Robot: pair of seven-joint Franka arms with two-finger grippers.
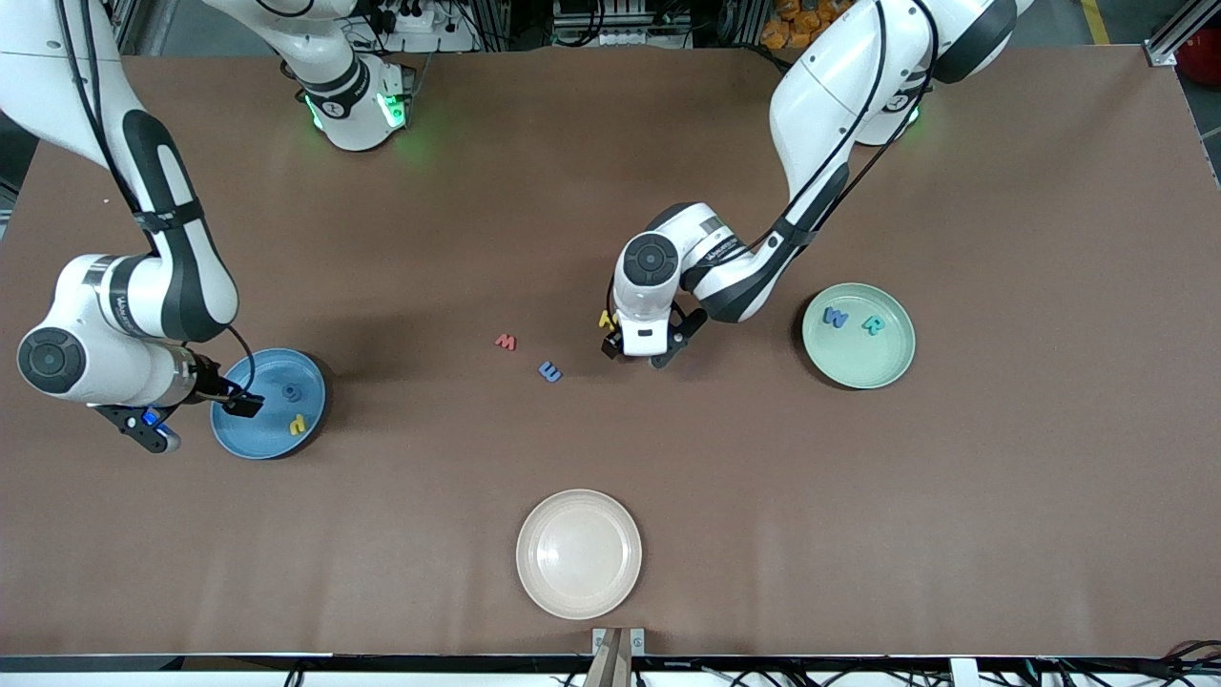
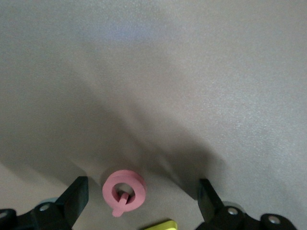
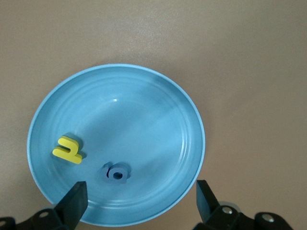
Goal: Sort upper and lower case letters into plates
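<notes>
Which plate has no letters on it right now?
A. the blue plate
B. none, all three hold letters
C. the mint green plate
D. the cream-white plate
D: the cream-white plate is bare, while the blue plate and the mint green plate each hold two letters.

Mid blue plate [image 1: 243, 434] with yellow letter [image 1: 298, 425] and dark blue letter [image 1: 289, 391], mint green plate [image 1: 858, 367] with blue W [image 1: 835, 317] and teal R [image 1: 873, 325], cream-white plate [image 1: 579, 553], salmon M [image 1: 506, 342], blue E [image 1: 549, 371], pink Q [image 2: 123, 190], brown table [image 1: 1002, 477].
</notes>
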